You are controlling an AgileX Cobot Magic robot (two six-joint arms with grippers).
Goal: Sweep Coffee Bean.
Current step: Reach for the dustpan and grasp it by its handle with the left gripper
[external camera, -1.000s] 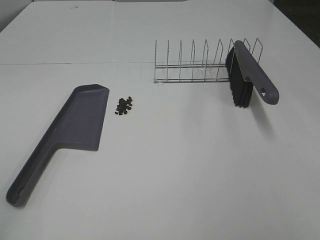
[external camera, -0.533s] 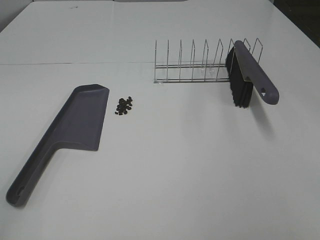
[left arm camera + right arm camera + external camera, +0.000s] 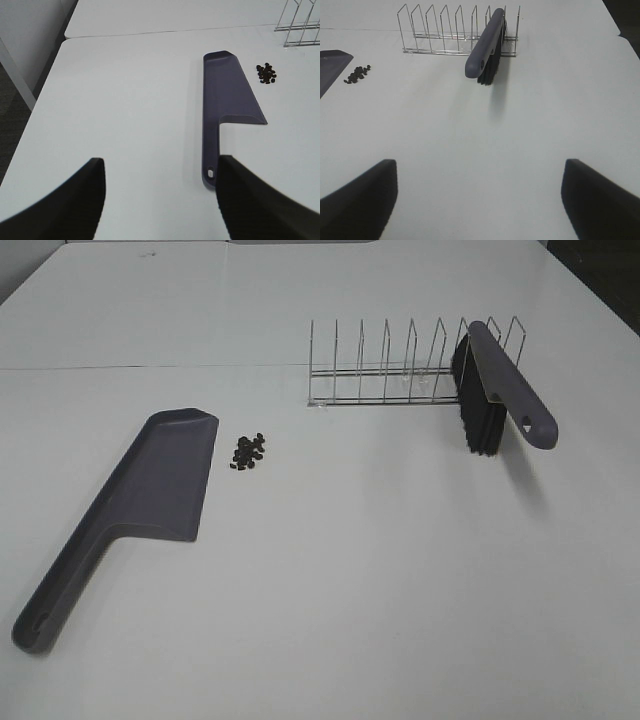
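A small pile of dark coffee beans (image 3: 248, 450) lies on the white table just right of the grey dustpan (image 3: 150, 490), which lies flat with its handle toward the front left. The beans also show in the left wrist view (image 3: 266, 73) and the right wrist view (image 3: 359, 74). A grey brush (image 3: 510, 395) with black bristles leans in the wire rack (image 3: 400, 365) at the right. My left gripper (image 3: 160, 200) is open, empty, near the dustpan's (image 3: 227, 100) handle end. My right gripper (image 3: 480, 200) is open, empty, well short of the brush (image 3: 487, 42).
The white table (image 3: 350, 570) has a seam across its far part. The left table edge shows in the left wrist view (image 3: 40, 105), with floor beyond. A dark area lies past the far right corner (image 3: 600, 270).
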